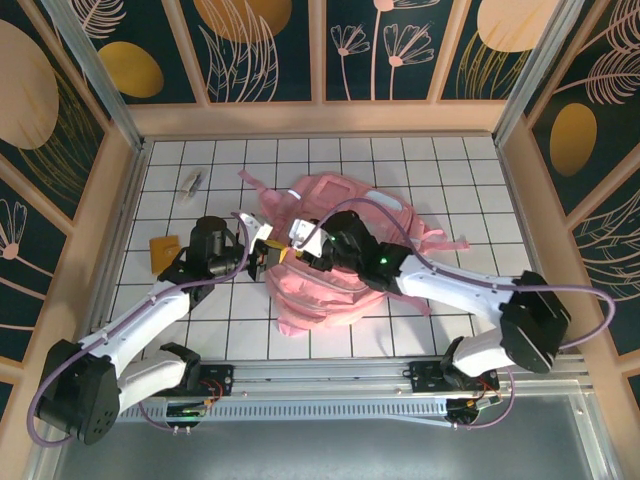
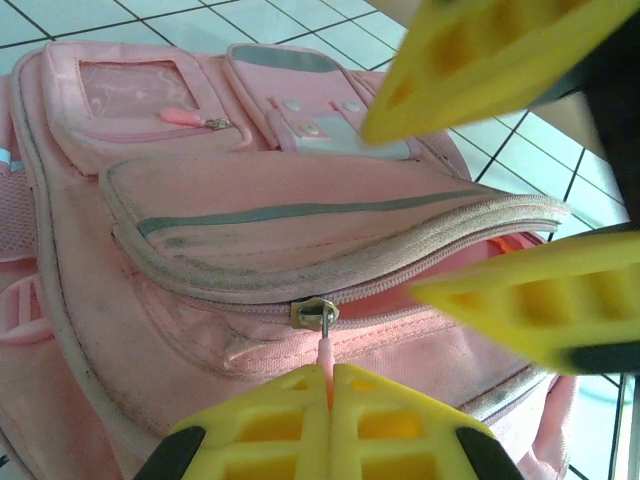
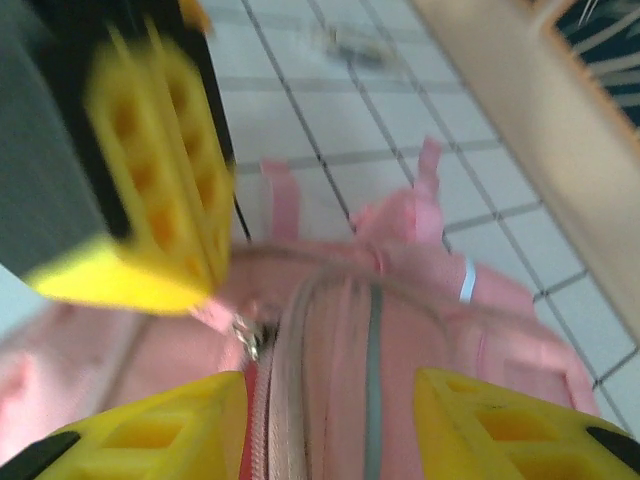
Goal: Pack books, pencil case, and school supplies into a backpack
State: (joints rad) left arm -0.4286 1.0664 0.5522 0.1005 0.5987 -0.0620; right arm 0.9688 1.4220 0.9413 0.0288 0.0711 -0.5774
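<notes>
The pink backpack (image 1: 345, 262) lies flat in the middle of the table. My left gripper (image 2: 330, 376) is shut on the pink zipper pull (image 2: 327, 352), just below the metal slider (image 2: 315, 312) of a partly open zipper. My right gripper (image 3: 330, 400) is open, its yellow fingers (image 3: 150, 435) standing either side of the backpack's front flap (image 3: 345, 330). In the top view both grippers meet at the backpack's left edge, left gripper (image 1: 264, 259) and right gripper (image 1: 297, 245). An orange square pad (image 1: 163, 250) and a small grey-white piece (image 1: 191, 182) lie left of the backpack. Books and pencil case are out of view.
Wooden walls (image 1: 118, 200) enclose the white tiled table (image 1: 470, 190) on three sides. Pink straps (image 1: 450, 243) trail from the backpack toward the right. A metal rail (image 1: 330, 375) runs along the near edge by the arm bases.
</notes>
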